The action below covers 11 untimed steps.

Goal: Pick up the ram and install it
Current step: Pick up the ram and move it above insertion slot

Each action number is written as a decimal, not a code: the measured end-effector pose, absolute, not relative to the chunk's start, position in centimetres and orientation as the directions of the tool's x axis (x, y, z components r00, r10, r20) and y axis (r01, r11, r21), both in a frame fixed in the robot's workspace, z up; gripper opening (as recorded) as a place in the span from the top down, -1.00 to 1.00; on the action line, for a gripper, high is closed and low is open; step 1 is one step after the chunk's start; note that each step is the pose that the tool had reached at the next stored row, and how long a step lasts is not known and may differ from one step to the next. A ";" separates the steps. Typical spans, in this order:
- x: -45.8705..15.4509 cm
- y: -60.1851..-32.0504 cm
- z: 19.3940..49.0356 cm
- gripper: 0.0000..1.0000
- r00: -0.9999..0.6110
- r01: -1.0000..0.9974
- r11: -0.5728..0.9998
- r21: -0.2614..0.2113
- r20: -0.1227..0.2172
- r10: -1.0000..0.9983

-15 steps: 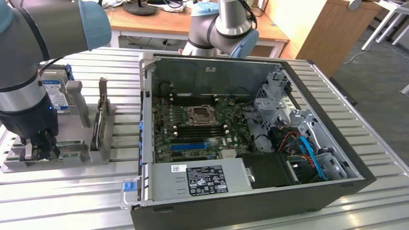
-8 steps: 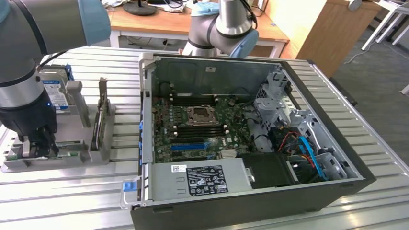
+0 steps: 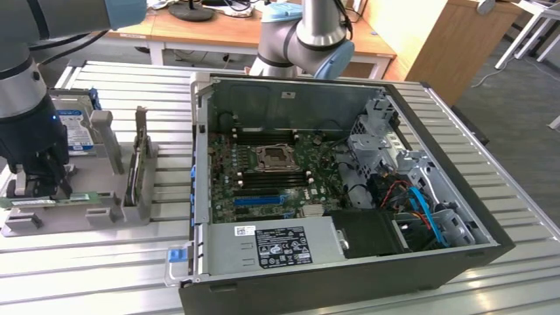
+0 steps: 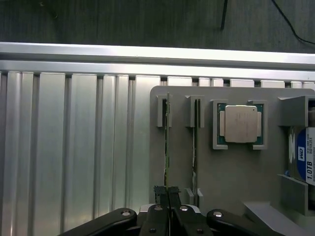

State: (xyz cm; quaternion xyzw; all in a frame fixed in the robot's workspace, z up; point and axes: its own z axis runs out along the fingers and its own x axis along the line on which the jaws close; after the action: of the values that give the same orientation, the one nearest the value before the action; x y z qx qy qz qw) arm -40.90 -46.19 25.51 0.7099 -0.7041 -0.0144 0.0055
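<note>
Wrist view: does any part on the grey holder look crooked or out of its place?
Only the ram in the pincer is out of its place, lifted above its slot. The second stick stands straight in its slot; the CPU sits square in its recess.

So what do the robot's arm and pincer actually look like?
The arm is grey metal tubing with rounded joints and light-blue end caps. A black cable runs along it. The pincer is black, with linked bars pinned by silver bolts and narrow tips.
</note>
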 end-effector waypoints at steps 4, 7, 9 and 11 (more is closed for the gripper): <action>-40.9 -46.2 26.4 0.76 0.008 -1.000 -0.008 0.028 -0.013 -1.000; -40.9 -46.2 26.9 0.76 0.008 -1.000 -0.008 0.028 -0.013 -1.000; -40.9 -46.2 27.3 0.76 0.008 -1.000 -0.008 0.028 -0.013 -1.000; -40.9 -46.2 27.7 0.76 0.008 -1.000 -0.008 0.028 -0.013 -1.000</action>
State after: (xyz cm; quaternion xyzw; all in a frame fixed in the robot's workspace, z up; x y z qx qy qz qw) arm -40.90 -46.19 27.69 0.7099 -0.7042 -0.0144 0.0056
